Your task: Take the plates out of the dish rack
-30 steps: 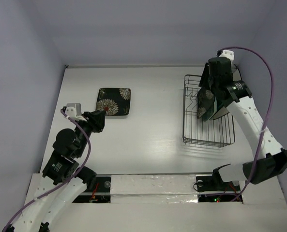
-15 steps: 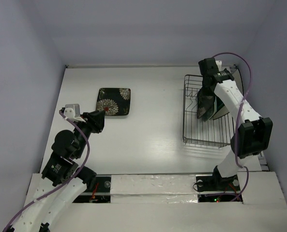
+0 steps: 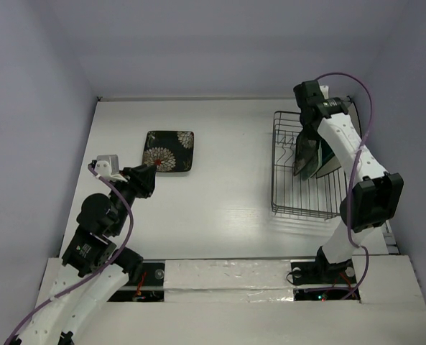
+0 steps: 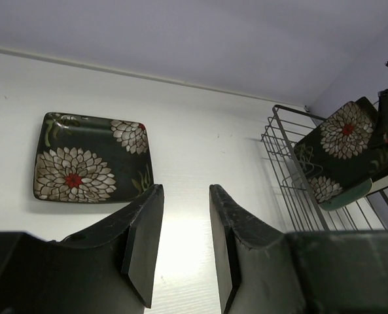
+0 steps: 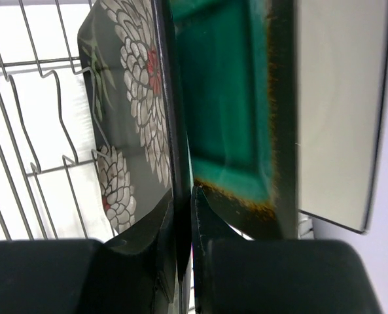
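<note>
The step in hand is drawing a plate out of the dish rack [image 3: 306,201]. The right pincer [image 5: 182,203] reaches down into the rack from its far side. It is clamped on the upper rim of the racked floral plate [image 5: 131,98], a black square with white-and-red flowers standing on edge among the prongs. The rim sits pinched between the two fingers with no gap showing.

Close behind it in the rack stands the teal plate [image 5: 226,98] with its brown rim. Beyond that, toward the rack's right side, is the cream-white plate [image 5: 337,98]. A mint plate cannot be made out with any certainty.

A matching unloaded floral plate [image 3: 169,150] lies flat on the surface [image 3: 220,187], well to the left of the rack. The left pincer [image 4: 185,216] hovers just on the near side of that plate. Its jaws are apart with nothing between them.

The next move probably calls for a straight lift along the prongs, high enough for the plate's lower edge to clear the wire. It should not drag the teal plate, which is pressed so near. After that comes a carry to the bare surface left of the rack. The grip is only on a thin rim, so the plate may swing or slip if it is tilted too soon.
</note>
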Motion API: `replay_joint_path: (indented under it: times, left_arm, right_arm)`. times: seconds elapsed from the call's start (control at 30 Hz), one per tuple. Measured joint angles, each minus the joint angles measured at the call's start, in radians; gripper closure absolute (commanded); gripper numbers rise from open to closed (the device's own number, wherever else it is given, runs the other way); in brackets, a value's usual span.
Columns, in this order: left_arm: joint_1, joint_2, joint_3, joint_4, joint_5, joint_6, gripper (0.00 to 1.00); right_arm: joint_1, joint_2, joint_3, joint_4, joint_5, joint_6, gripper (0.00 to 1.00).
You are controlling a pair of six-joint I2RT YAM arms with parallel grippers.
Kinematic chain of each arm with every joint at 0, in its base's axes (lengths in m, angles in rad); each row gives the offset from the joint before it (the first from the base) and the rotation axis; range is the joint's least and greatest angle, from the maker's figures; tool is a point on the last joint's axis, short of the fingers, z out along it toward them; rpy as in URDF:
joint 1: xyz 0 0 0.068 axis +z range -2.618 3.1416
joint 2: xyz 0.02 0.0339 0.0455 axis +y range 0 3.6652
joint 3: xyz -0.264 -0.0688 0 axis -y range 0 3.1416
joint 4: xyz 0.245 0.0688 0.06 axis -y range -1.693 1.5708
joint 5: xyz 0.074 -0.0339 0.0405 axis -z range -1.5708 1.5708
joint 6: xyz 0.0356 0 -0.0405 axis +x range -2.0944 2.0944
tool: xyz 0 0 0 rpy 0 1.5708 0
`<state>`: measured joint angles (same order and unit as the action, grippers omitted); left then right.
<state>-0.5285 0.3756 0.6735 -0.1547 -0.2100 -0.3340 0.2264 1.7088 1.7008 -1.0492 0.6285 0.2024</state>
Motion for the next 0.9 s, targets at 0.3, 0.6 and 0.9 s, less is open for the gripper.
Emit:
replay_joint_path:
  times: [0.3,0.6,0.9]
  left_arm:
    - [0.0,-0.008,0.0,0.0,0.0,-0.001,0.68]
    - [0.0,-0.008,0.0,0.0,0.0,-0.001,0.68]
    - [0.0,-0.019,0.0,0.0,0.0,-0.004,0.67]
  right_arm:
    - [0.004,-0.009,0.137,-0.1,0.005,-0.039,1.0]
    - [0.14,-0.095,0.356,-0.139,0.054,0.018,1.0]
    - [0.397,-0.169,0.115,0.328,-0.09,0.204,1.0]
